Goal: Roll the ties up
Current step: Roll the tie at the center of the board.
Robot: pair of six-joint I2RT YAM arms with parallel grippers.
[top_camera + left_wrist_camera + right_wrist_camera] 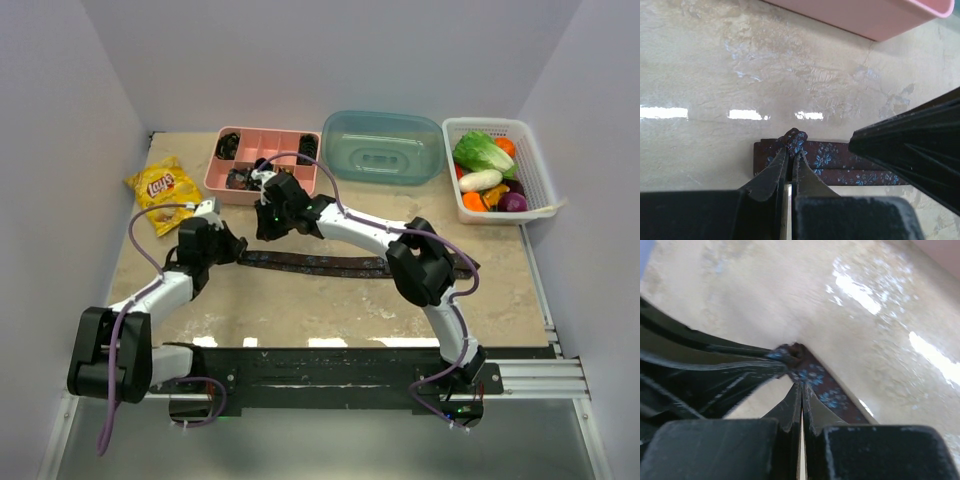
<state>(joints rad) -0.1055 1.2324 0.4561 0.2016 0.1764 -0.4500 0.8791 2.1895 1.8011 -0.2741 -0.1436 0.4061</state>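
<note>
I see the long dark maroon patterned fabric necktie (330,264) lying flat across the beige stone-look table (320,305), near the pink divided plastic tray (212,178). My left gripper (791,149) is clamped on its bunched left end. My right gripper (801,386) is closed just beside it, holding nothing.

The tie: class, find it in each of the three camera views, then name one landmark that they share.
Top external: tie stretched across the middle.
Left wrist: lower centre, its end pinched by the left claw.
Right wrist: centre, at the right claw tips.
Shared landmark: beige marbled tabletop.
</note>
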